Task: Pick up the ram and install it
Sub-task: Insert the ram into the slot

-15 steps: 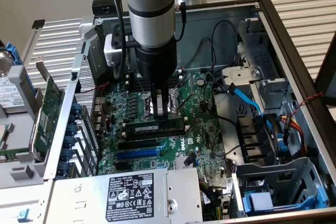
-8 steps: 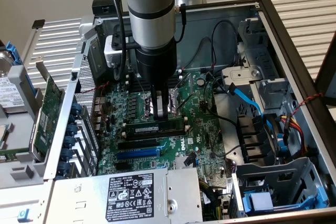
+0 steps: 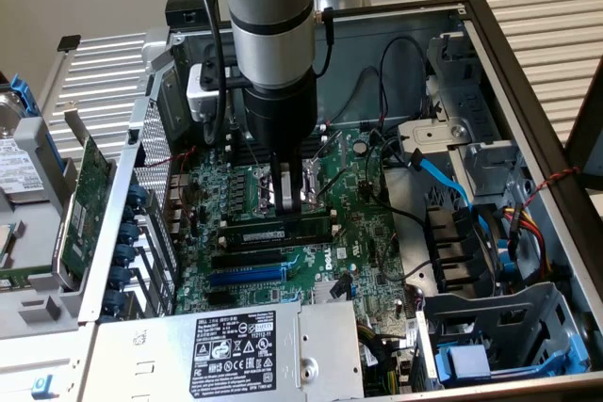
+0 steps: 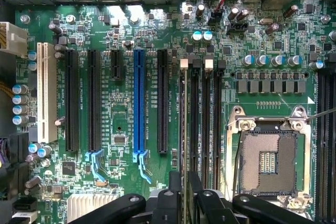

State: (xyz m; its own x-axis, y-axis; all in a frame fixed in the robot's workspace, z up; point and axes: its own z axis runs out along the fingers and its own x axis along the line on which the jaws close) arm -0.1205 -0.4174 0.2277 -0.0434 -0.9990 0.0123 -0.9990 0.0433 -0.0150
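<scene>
The ram (image 3: 278, 231) is a long thin green stick with a white label. It stands on edge in a black memory slot on the motherboard (image 3: 367, 233), just below the CPU socket. In the wrist view the ram (image 4: 184, 129) shows edge-on as a thin green line between white end clips. My gripper (image 3: 287, 202) hangs straight above the stick's middle. In the wrist view my gripper (image 4: 185, 195) straddles the ram's top edge, open a little, with the black fingers (image 4: 173, 200) standing slightly off either side of it.
Empty black memory slots (image 4: 206, 124) lie beside the ram, with the open CPU socket (image 4: 268, 161) past them. Expansion slots include a blue one (image 4: 139, 103). A green expansion card (image 3: 89, 195) leans outside the case at the exterior view's left. The power supply (image 3: 236, 345) and cables (image 3: 443, 176) crowd the case.
</scene>
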